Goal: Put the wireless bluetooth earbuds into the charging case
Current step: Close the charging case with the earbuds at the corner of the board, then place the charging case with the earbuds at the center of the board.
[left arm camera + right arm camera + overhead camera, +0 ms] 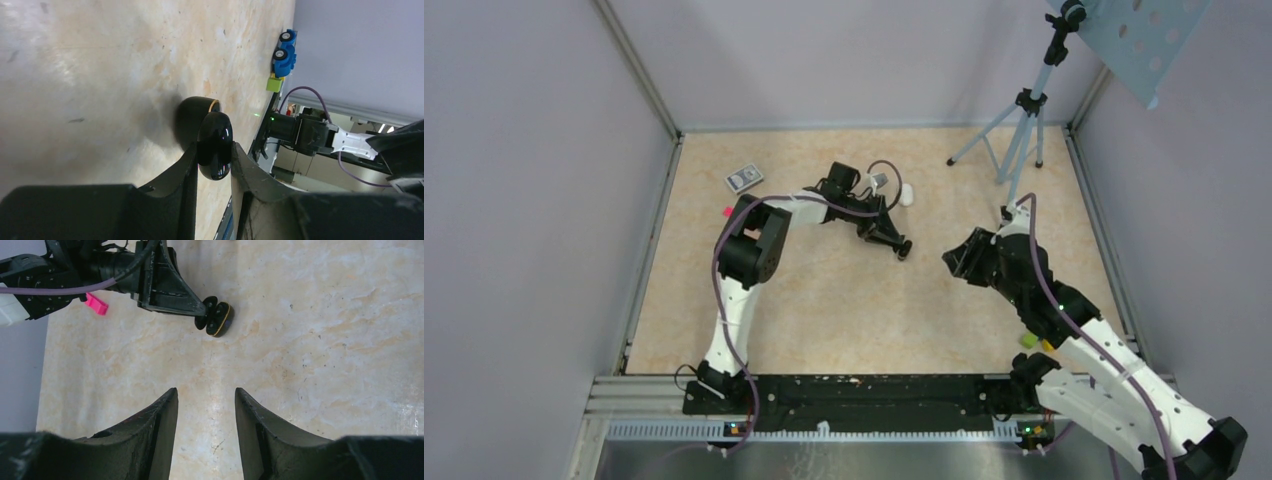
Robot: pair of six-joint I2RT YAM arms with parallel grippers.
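Pinching the slick, light charging case (221, 321) across its lid, I think, with my left claw (214, 152) — right claw (206, 396), three o'clock, gapes empty.

My left pincer (214, 152), on my outstretched arm, is clamped on the black charging case (214, 131), while my right pincer (206, 392) hovers apart from it, jaws parted, holding nothing.

Glossy black charging case (214, 145) with gold rim; beige marbled surface (90, 75); blue toy car (285, 52); green block (274, 84); pink block (96, 303).
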